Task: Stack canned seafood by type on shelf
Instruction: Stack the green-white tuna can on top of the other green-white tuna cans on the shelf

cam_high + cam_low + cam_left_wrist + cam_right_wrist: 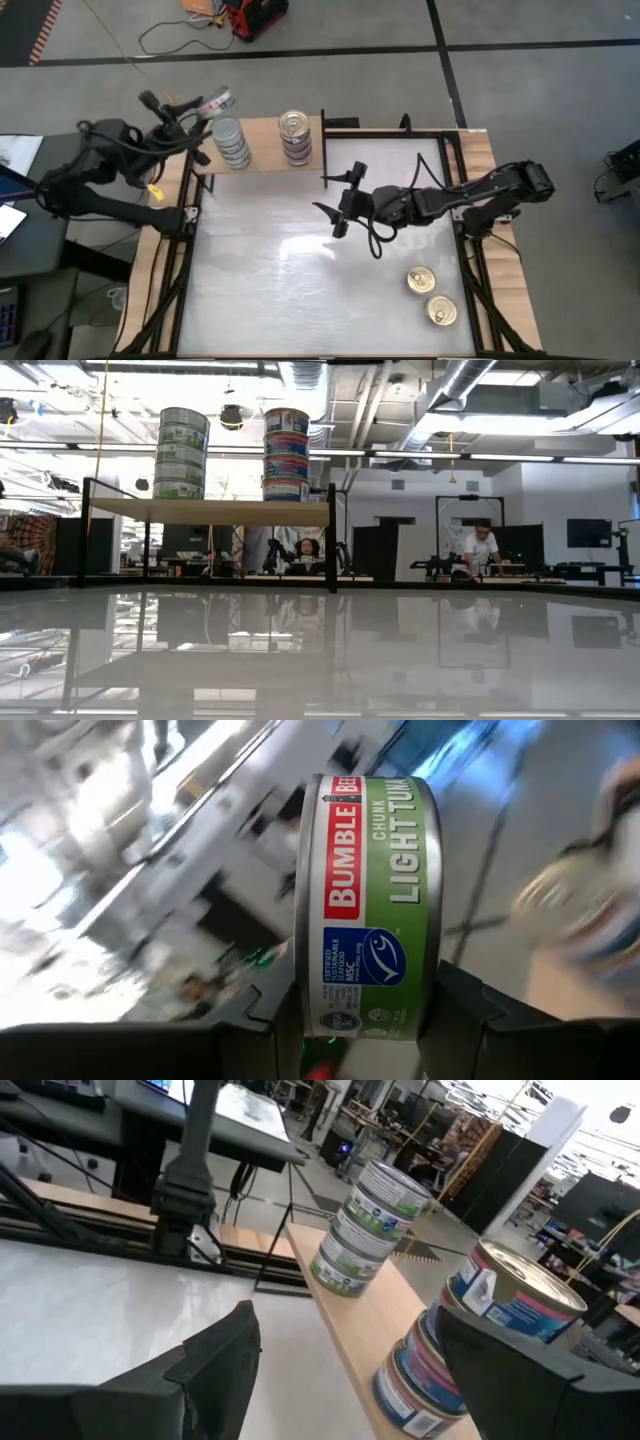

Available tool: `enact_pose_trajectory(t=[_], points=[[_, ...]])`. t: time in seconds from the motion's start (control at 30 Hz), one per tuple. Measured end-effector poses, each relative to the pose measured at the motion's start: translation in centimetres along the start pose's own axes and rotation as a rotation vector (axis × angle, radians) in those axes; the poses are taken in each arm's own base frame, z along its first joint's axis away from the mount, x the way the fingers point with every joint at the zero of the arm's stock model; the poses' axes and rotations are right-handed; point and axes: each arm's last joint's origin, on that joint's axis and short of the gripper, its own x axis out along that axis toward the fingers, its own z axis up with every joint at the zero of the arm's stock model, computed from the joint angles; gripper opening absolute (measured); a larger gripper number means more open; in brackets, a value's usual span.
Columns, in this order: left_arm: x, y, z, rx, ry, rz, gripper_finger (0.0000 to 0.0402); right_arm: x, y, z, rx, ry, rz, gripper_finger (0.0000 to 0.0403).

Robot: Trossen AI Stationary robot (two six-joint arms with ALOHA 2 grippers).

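My left gripper (205, 105) grips a green-label tin (365, 905), raised just above the green stack (232, 143) at the left of the shelf (265, 160). The gold-lidded stack (295, 136) stands alongside. My right gripper (340, 200) hovers wide and empty mid-table; two loose tins (432, 296) lie near the right corner

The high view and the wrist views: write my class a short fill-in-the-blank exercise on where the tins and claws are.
1. The left claw is shut on a tin with a ____ label.
2. On the shelf stand ____ stacks of tins.
3. The right claw, with its fingers ____, hovers over the white tabletop.
4. Loose on the tabletop near the right arm lie ____ gold-lidded tins.

Missing words: green; two; open; two
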Motion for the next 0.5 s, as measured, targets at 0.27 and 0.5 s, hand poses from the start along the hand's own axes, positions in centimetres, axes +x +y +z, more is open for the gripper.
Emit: enact_pose_trajectory(t=[0.27,0.5], points=[[-0.7,3.1,0.8,-0.208,-0.057,-0.151,0.0138,0.1,0.1,-0.5,-0.001,0.039,0.013,0.0333],[-3.6,6.9,-0.2,-0.397,-0.127,-0.126,0.0138,0.9,0.6,-1.0,-0.007,0.036,0.022,0.0333]])
